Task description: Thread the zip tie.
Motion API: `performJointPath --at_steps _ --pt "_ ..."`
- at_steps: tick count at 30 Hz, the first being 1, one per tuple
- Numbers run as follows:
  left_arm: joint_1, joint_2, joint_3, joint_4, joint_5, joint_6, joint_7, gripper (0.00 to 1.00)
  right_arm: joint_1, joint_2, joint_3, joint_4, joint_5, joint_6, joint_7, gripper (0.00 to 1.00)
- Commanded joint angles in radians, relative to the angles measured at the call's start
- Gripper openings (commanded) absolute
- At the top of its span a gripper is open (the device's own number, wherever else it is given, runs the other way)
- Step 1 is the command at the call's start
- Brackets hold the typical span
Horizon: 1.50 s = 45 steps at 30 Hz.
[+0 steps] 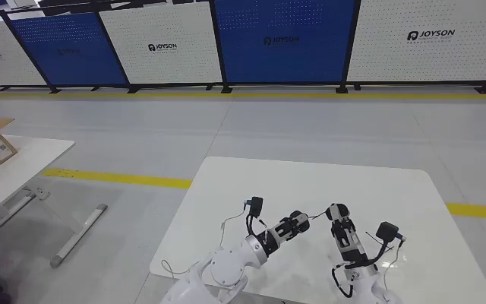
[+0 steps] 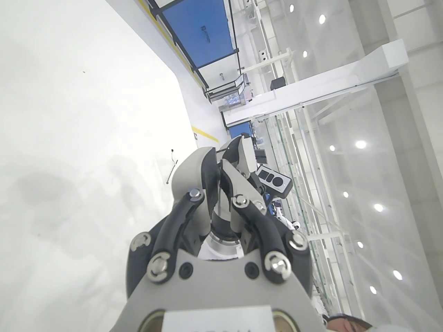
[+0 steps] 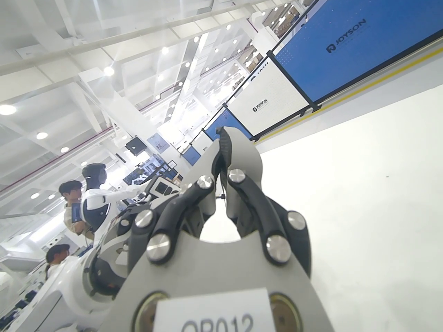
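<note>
Zip tie: thin, dark, slightly kinked strip against the white table.

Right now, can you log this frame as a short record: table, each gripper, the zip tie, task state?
table: white, rounded corners
left gripper: fingers shut, over the table's near part
right gripper: fingers shut, close beside the left one
zip tie: thin dark strip, probably it, in the air between the two grippers
held: the strip, between both grippers' fingertips
task state: strip is held unlooped, not yet threaded

White table; blue dotted panel; yellow floor line.
</note>
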Motion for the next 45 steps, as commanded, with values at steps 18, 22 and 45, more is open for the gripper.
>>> performJointPath --at_steps 18,22,45 --pt "0.007 0.000 -0.002 -0.004 0.018 0.000 0.006 0.00 0.003 -0.007 -0.001 0.005 -0.002 0.000 0.005 0.00" --pt "0.004 -0.001 -0.003 -0.005 0.015 0.002 0.005 0.00 0.004 -0.008 0.001 0.005 -0.004 0.000 0.022 0.11" --pt "0.012 -0.007 -0.043 -0.035 -0.085 0.021 0.071 0.00 -0.022 0.010 0.040 -0.022 0.021 0.022 0.087 1.00"
